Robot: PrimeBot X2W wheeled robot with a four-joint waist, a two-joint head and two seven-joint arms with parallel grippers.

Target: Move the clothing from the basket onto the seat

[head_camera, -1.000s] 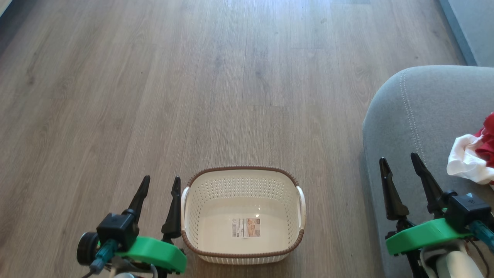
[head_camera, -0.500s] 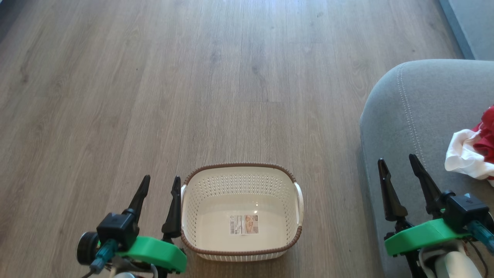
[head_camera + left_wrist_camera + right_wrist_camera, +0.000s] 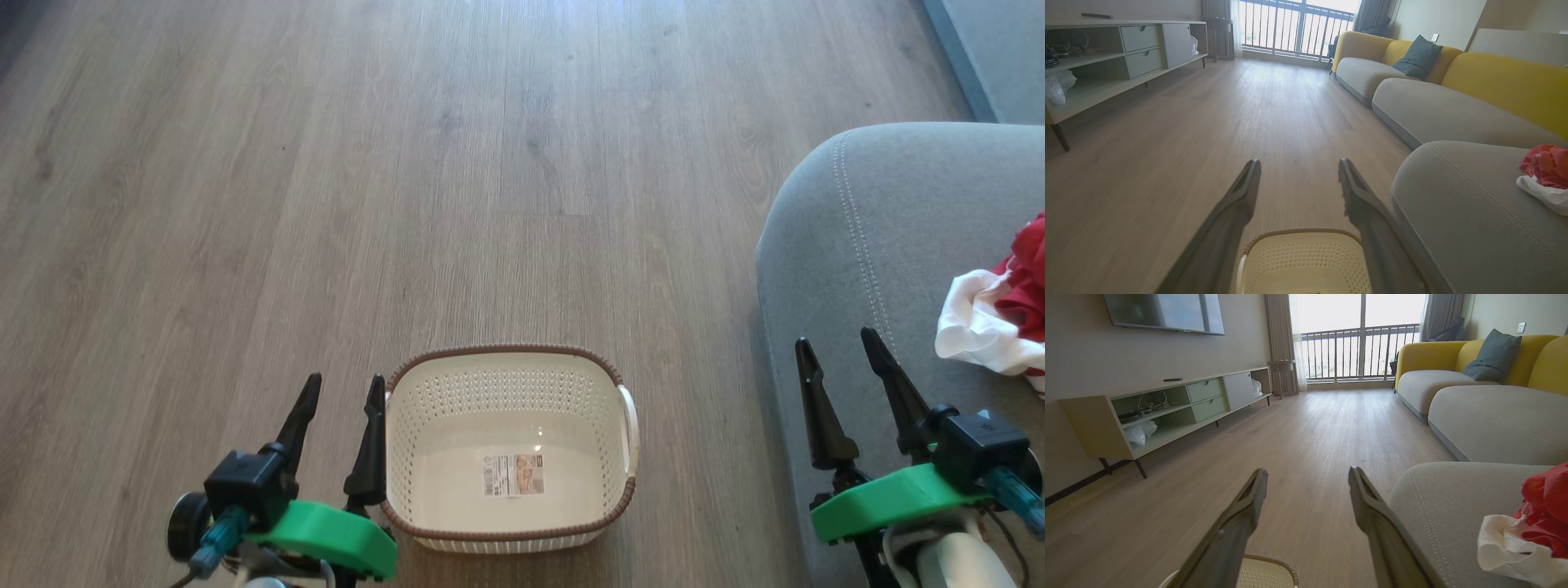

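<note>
Left gripper: The left gripper (image 3: 345, 380) is hovering with its two dark fingers spread apart and nothing between them. It looks to be idling rather than preparing a grip.
Right gripper: The right gripper (image 3: 834, 336) is also holding its fingers wide and carrying nothing. It is hanging above the near edge of the seat (image 3: 898, 229).
Basket: The basket (image 3: 500, 350) is sitting upright on the wooden floor (image 3: 408, 163). It is just beside the left gripper's inner finger, on the side facing the right gripper, and well apart from the right gripper itself.
Basket contents: Only a paper label (image 3: 513, 475) is showing on its bare bottom, so it appears empty.
Clothing: The clothing (image 3: 996, 322) is lying in a crumpled red and white heap on the grey seat. It is ahead of the right gripper's fingertips, off to their outer side, and not touching them.
Reason for the layout: The garments are likely still waiting to go into the basket, and both sets of jaws are likely gaping because no grasp has started yet. Judging from this, the task is looking barely begun.
</note>
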